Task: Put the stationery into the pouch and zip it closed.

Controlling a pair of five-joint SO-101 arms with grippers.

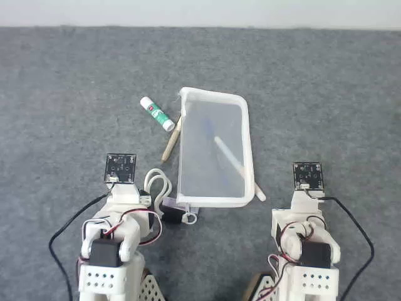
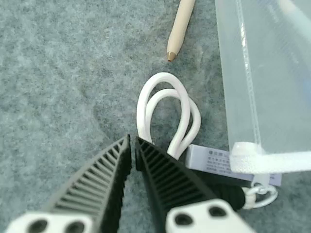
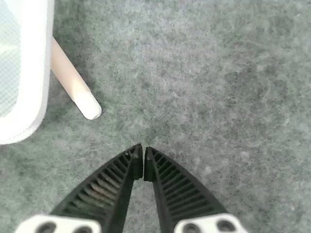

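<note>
Grey felt covers the table (image 1: pixel 62 94) up to a pale wall (image 1: pixel 200 12). We see the pouch (image 1: pixel 210 169) flat mid-table, glue stick (image 1: pixel 156 113) and pencil (image 1: pixel 171 143) just beside it; left gripper (image 2: pixel 133 141) and right gripper (image 3: pixel 143 148) both have their fingers pressed together.

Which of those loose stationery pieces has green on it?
The white glue stick, lying left of the pouch; the pencil beside it is plain wood-coloured.

Grey felted surface (image 1: pixel 69 88); at its middle a translucent pouch (image 1: pixel 200 172); glue stick (image 1: pixel 156 113) and pencil (image 1: pixel 171 142) just beside it, toward the left edge; white cord loop (image 1: pixel 160 182) toward the near edge.
</note>
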